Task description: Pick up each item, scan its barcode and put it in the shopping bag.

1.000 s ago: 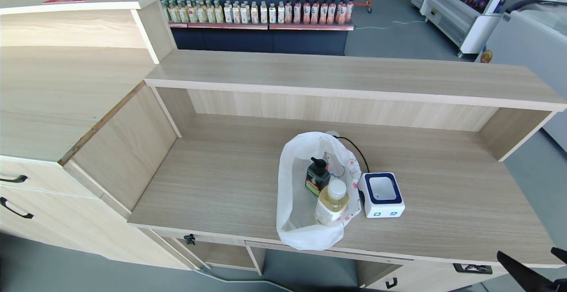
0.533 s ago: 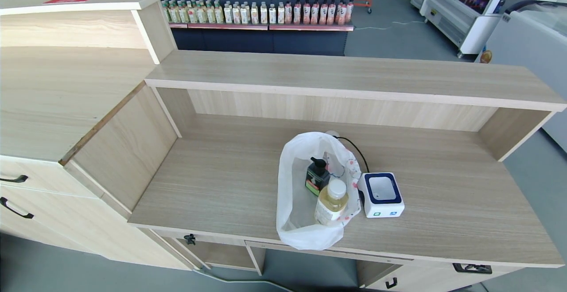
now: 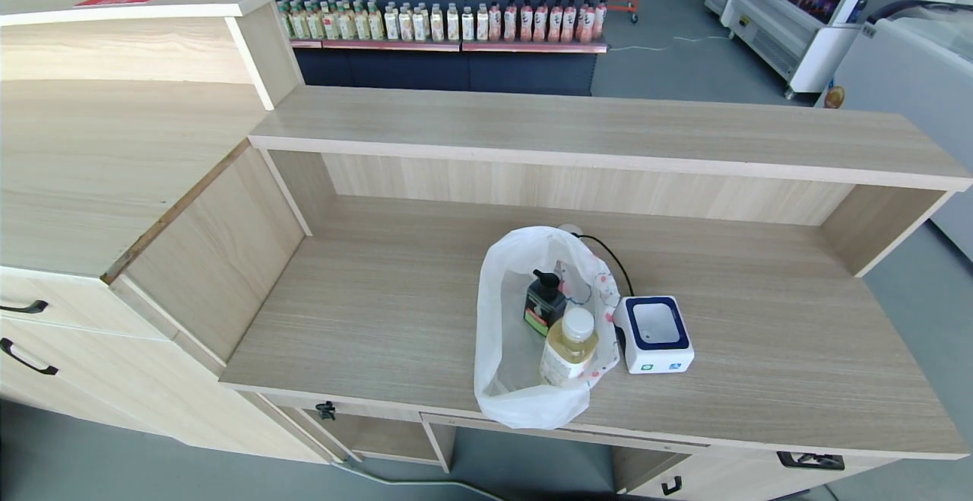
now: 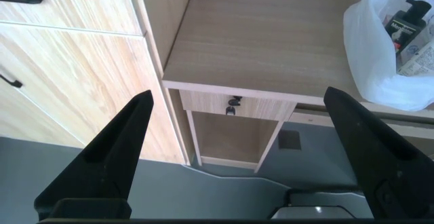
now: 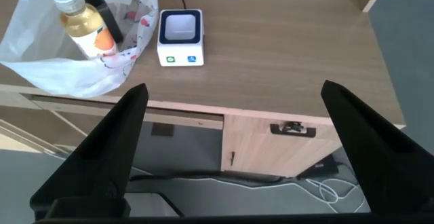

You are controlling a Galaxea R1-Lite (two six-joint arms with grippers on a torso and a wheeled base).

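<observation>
Head view: a white, thin plastic shopping bag (image 3: 496, 349) is seen standing open on the pale wood-grain desk (image 3: 798, 334). Two items are held inside the bag. One is a dark, squat pump bottle with a black dispenser head (image 3: 544, 306), and on the near side of it is a clear bottle of amber liquid with a white cap (image 3: 568, 349). A small white box-shaped barcode scanner with a dark blue frame around its window (image 3: 655, 334) is placed just to the right of the bag, close enough that its side may be touched by the plastic. A black cable (image 3: 613, 259) is led away from it behind the bag. The left pincer (image 4: 237, 163) is held wide open with nothing in it, off the front edge of the desk, to the left of the bag and well apart from it. The right pincer (image 5: 237, 156) is likewise spread wide and empty, before the desk and to the right of the bag. No loose item can be made out outside the bag, so the task is judged to be essentially finished. Whether each barcode was read cannot be told.
</observation>
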